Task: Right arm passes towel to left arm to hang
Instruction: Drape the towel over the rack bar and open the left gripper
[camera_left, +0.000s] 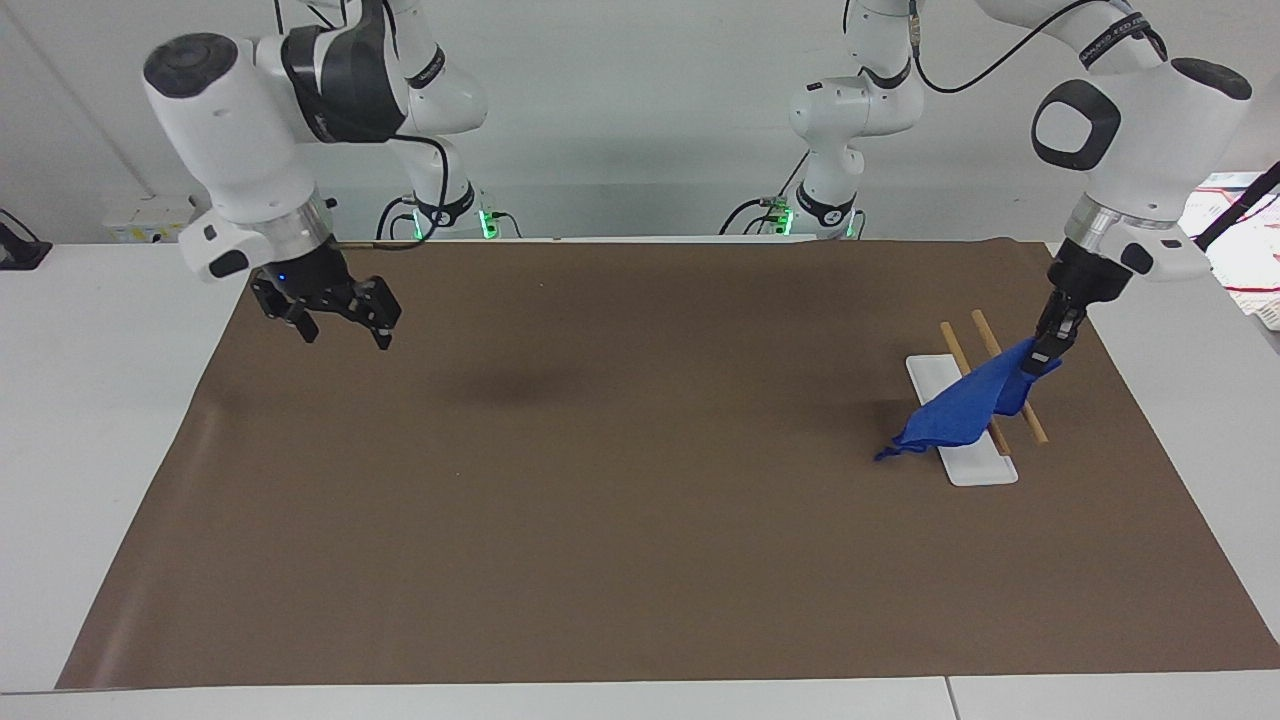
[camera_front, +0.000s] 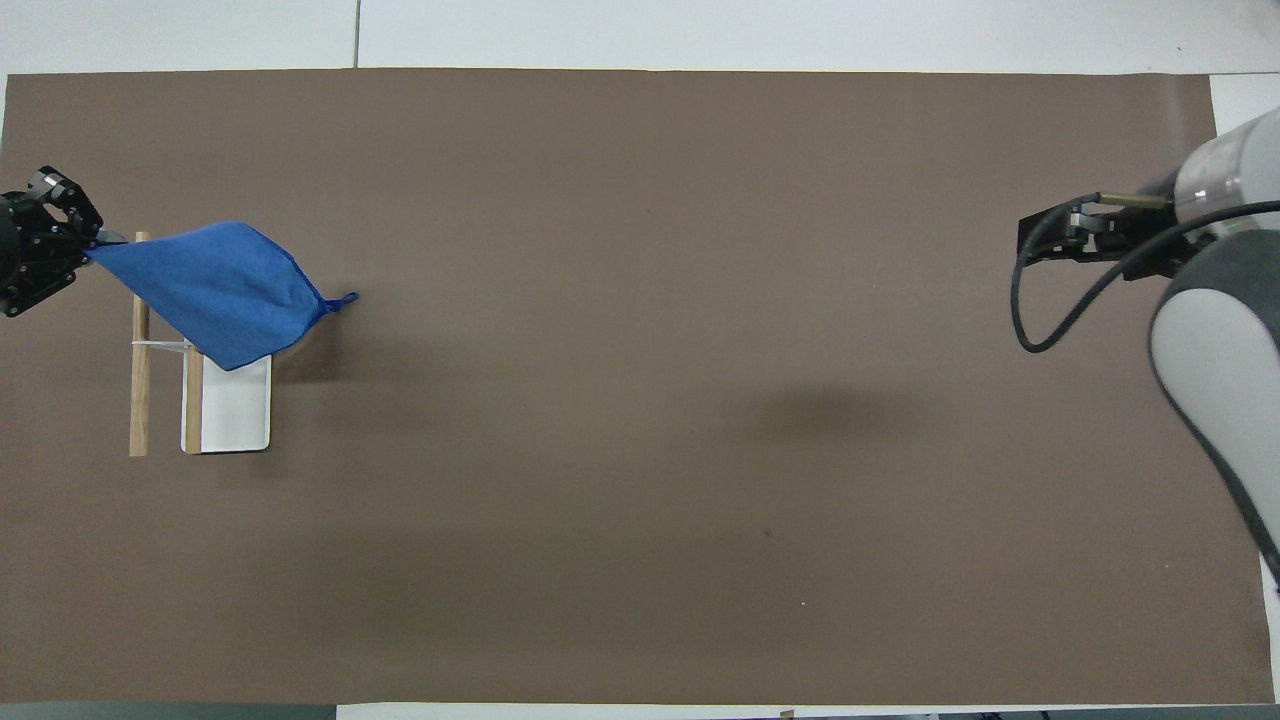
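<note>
The blue towel (camera_left: 960, 412) hangs by one corner from my left gripper (camera_left: 1047, 352), which is shut on it above the rack. The cloth slants down across the two wooden rods (camera_left: 1012, 392) toward the white rack base (camera_left: 975, 468). Its loop corner (camera_left: 886, 455) hangs low beside that base. From overhead, the towel (camera_front: 215, 288) covers the rods (camera_front: 139, 390) and part of the base (camera_front: 237, 415), with my left gripper (camera_front: 88, 240) at its corner. My right gripper (camera_left: 345, 335) is open and empty, up over the mat's corner at the right arm's end, and shows overhead too (camera_front: 1032, 240).
A brown mat (camera_left: 600, 520) covers most of the white table. Papers (camera_left: 1240, 235) lie off the mat at the left arm's end. A black mount (camera_left: 20, 250) sits on the table at the right arm's end.
</note>
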